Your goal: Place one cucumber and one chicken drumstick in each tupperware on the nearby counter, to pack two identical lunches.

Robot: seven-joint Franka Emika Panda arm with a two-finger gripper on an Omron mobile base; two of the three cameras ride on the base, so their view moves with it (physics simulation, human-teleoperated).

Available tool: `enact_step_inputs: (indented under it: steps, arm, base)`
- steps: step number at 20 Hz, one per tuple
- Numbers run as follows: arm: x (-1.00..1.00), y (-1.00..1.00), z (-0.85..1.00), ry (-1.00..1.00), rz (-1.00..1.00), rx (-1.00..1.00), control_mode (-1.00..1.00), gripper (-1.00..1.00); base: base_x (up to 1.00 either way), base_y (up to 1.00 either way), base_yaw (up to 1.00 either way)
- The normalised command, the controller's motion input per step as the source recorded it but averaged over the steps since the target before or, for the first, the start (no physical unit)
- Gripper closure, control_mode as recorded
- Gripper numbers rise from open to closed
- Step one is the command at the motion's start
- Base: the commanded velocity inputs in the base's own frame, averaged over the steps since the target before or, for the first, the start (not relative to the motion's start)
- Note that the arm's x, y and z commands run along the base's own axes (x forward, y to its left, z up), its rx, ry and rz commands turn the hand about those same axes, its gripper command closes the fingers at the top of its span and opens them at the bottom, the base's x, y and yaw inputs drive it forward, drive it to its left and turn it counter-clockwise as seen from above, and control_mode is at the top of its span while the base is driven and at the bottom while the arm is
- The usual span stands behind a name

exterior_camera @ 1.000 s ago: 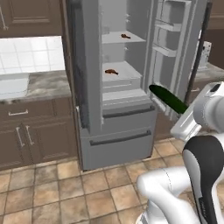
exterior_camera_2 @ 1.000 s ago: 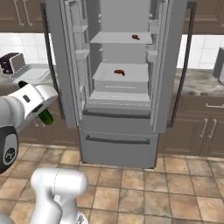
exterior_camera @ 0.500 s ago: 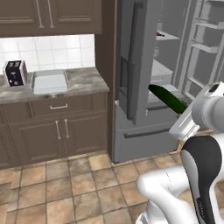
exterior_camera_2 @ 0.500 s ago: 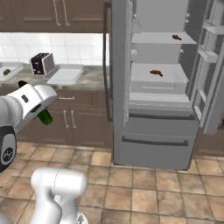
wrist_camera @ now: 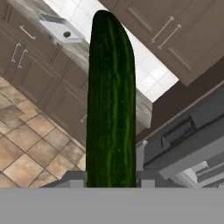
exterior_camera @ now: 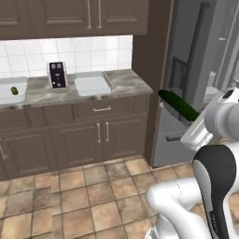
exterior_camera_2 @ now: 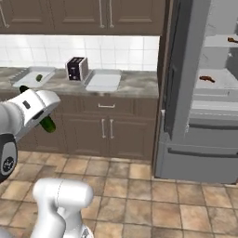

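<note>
- Gripper [wrist_camera: 111,186] closed on the long dark green cucumber [wrist_camera: 110,105]; in the hand view it stands straight up from between the finger tips.
- Left base view: the same cucumber [exterior_camera: 179,106] juts up and to the left from the white hand, held in the air in front of the fridge [exterior_camera: 205,70], clear of the counter [exterior_camera: 123,84].
- Right base view: its lower end [exterior_camera_2: 47,124] pokes out below the white hand, over the floor in front of the cabinets [exterior_camera_2: 104,130].
- Two pale trays on the counter, a dark toaster [exterior_camera: 58,74] between them.
- The tray [exterior_camera: 92,84] just right of the toaster holds nothing that I can see.
- The tray [exterior_camera: 7,93] left of the toaster has a short green cucumber [exterior_camera: 15,90] lying in it.
- Right base view: fridge door open, two reddish-brown drumsticks on the shelves, one higher [exterior_camera_2: 232,40], one lower [exterior_camera_2: 207,79], well apart from the trays.
- Brown wall cupboards [exterior_camera_2: 83,16] above white tiles behind the counter; tan tiled floor [exterior_camera: 84,196] below.
</note>
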Motion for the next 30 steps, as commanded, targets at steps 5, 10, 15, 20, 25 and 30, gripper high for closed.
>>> enact_step_inputs:
  steps: [5,10,15,20,25,30]
  arm:
    - [0.00,0.00,0.00,0.00,0.00,0.00,1.00,1.00]
    - [0.00,0.00,0.00,0.00,0.00,0.00,1.00,1.00]
    - [0.00,0.00,0.00,0.00,0.00,0.00,1.00,1.00]
    - [0.00,0.00,0.00,0.00,0.00,0.00,1.00,1.00]
    - [0.00,0.00,0.00,0.00,0.00,0.00,1.00,1.00]
    - [0.00,0.00,0.00,0.00,0.00,0.00,1.00,1.00]
  base:
    - [0.73,0.70,0.00]
    - [1.00,-0.05,-0.02]
    - [1.00,-0.10,0.00]
    - [1.00,0.00,0.00]
    - [0.97,0.00,0.00]
    - [0.76,0.00,-0.01]
